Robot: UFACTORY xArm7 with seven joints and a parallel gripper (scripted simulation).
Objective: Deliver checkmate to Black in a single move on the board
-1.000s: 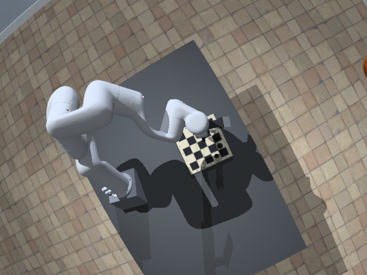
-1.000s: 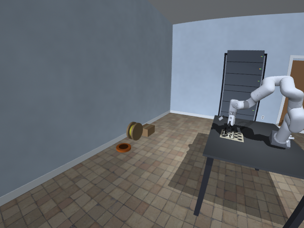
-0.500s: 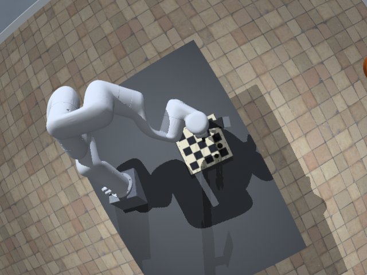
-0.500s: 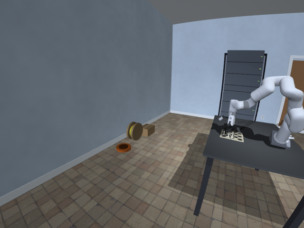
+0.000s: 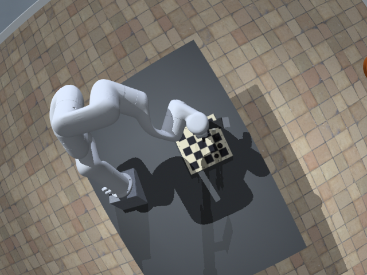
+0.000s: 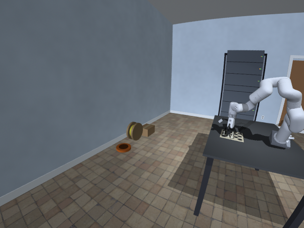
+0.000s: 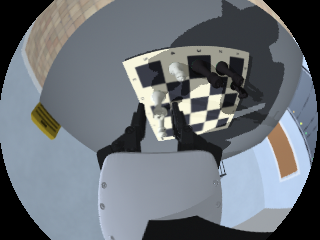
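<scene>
the dark two-finger tool (image 7: pixel 158 122) hangs over the near edge of the small cream-and-black chessboard (image 7: pixel 220 103) on the dark grey bench (image 5: pixel 183 74), fingers half-spread either side of a white piece (image 7: pixel 159 98). can't tell if it's pinched or just straddled. step looks like pick-up of white's mover. next: confirm grip, lift straight, clear the black pieces (image 7: pixel 230 70).

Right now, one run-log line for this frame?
arm: over cream-and-black checkered chessboard | hand: part open, holding nothing | target: small white chess piece lined up between fingers | stage: pre-grasp
</scene>
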